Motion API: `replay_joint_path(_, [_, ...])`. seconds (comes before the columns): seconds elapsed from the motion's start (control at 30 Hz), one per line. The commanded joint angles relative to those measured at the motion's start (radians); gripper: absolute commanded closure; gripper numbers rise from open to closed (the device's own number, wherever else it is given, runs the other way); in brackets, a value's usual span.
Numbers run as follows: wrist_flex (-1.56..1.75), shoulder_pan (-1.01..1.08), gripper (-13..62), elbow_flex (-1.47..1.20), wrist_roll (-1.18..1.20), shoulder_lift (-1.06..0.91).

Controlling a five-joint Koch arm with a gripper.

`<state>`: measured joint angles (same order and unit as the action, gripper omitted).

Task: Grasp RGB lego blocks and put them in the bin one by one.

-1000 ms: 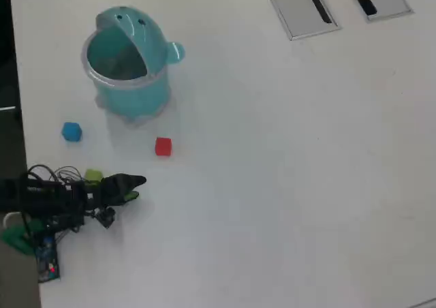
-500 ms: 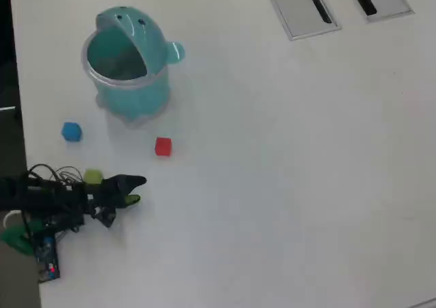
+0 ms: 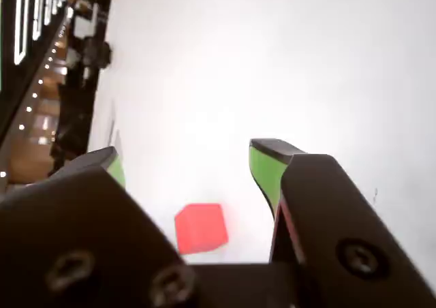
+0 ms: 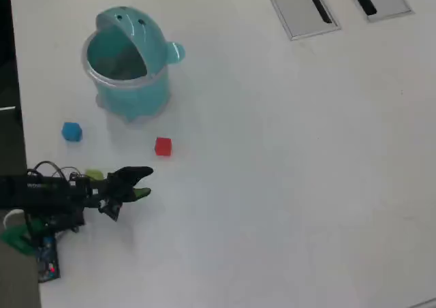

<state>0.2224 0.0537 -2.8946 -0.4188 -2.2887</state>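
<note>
— Looking down from overhead, I see my gripper (image 4: 144, 183) low on the left of the white table (image 4: 286, 172), jaws spread apart with nothing between them.

— And the blocks?

— Red block (image 4: 163, 146) lies just above and right of the fingertips, not touching. In the wrist view it sits on the table between the two green-padded fingers (image 3: 264, 172). Blue block (image 4: 71, 131) rests left, near the teal bin (image 4: 129, 63). Yellow-green block (image 4: 95, 176) is partly hidden beside my arm (image 4: 54, 193).

— The bin?

— Upright, above the blocks.
</note>
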Motion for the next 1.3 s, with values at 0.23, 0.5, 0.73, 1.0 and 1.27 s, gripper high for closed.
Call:
replay_joint_path(0.23, [0.156, -0.089, 17.8, 0.153, -0.413, -0.069])
replay_joint_path(0.5, [0.048, -0.206, 16.3, 0.239, -0.811, -0.063])
replay_joint_path(0.73, [0.002, -0.281, 16.3, 0.275, -0.946, -0.021])
replay_joint_path(1.0, [-0.086, -0.350, 15.3, 0.313, -1.190, 0.064])
replay_joint_path(1.27, [-0.144, -0.350, 15.4, 0.348, -1.230, 0.195])
